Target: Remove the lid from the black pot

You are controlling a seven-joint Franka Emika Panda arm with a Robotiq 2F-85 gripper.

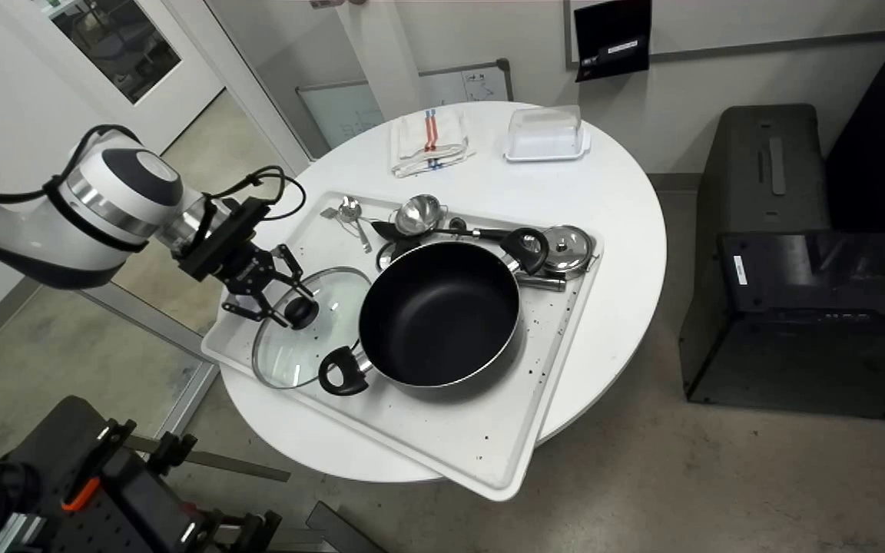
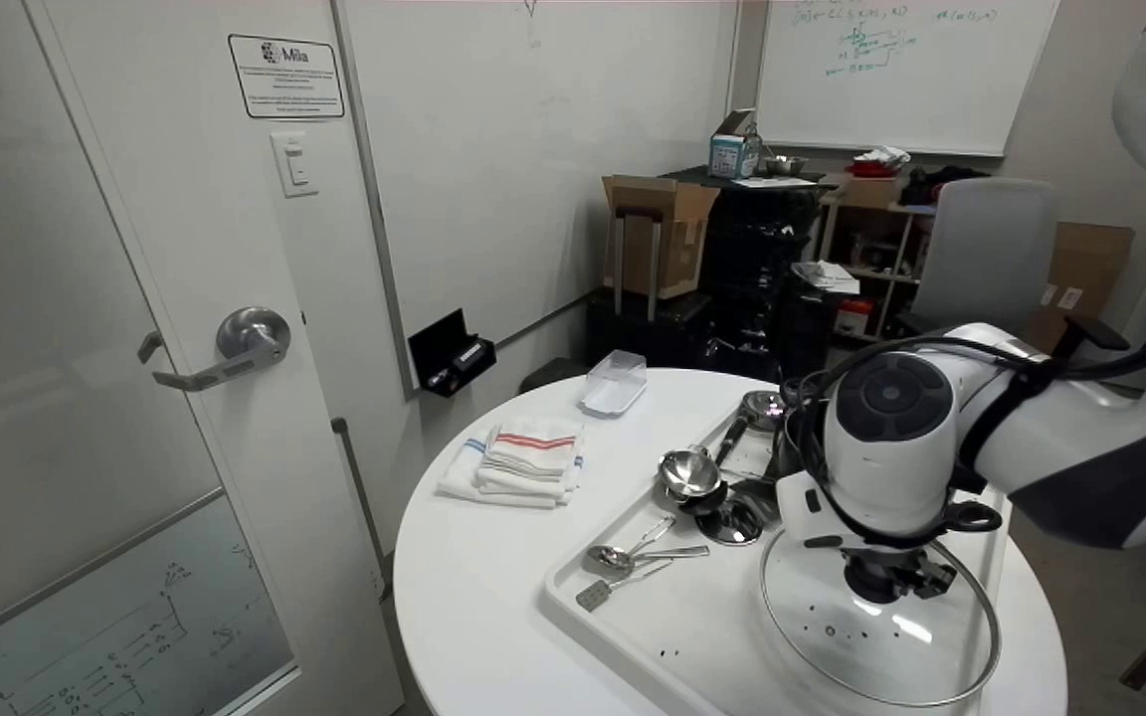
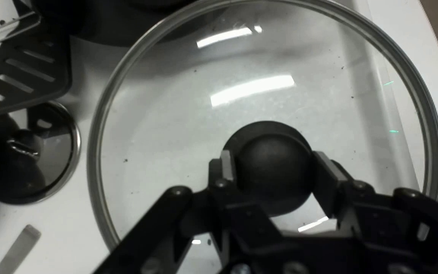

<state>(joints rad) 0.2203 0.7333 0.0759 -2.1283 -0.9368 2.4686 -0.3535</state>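
Note:
The black pot (image 1: 442, 315) stands uncovered on the white tray, with a loop handle on each side; its dark inside holds nothing visible. The round glass lid (image 1: 335, 330) is beside the pot, with its rim over the tray's edge; it also shows in an exterior view (image 2: 881, 646) and the wrist view (image 3: 181, 121). My gripper (image 1: 300, 310) has a finger on each side of the lid's black knob and is shut on it, also in the wrist view (image 3: 272, 167). I cannot tell whether the lid touches the tray. The arm hides most of the pot in an exterior view.
The white tray (image 1: 488, 453) lies on a round white table (image 1: 627, 230). Metal utensils (image 1: 350, 211), a small strainer bowl (image 1: 418, 215), a black slotted spatula (image 3: 25, 72) and a small metal lid (image 1: 568, 247) lie around the pot. A folded towel (image 1: 431, 138) and a clear box (image 1: 546, 134) are at the back.

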